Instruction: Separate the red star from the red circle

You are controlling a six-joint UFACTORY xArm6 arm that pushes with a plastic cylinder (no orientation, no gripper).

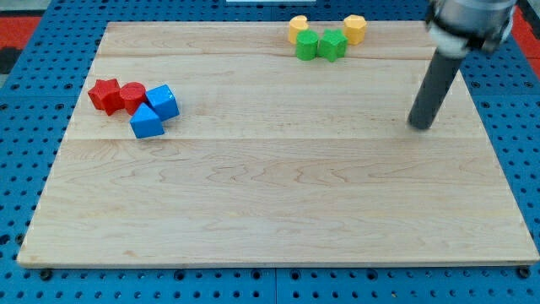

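The red star (105, 94) lies at the view's left on the wooden board, touching the red circle (132, 95) just to its right. A blue cube (162, 101) touches the red circle on its right, and a blue triangular block (145, 122) sits just below them. My tip (419, 126) is far off at the view's right, well apart from all blocks, with the dark rod rising up and to the right.
At the view's top, right of centre, sits a cluster: a yellow block (298, 28), a yellow hexagon (355, 29), a green block (306, 46) and a green star (332, 44). The wooden board (270, 203) lies on a blue pegboard.
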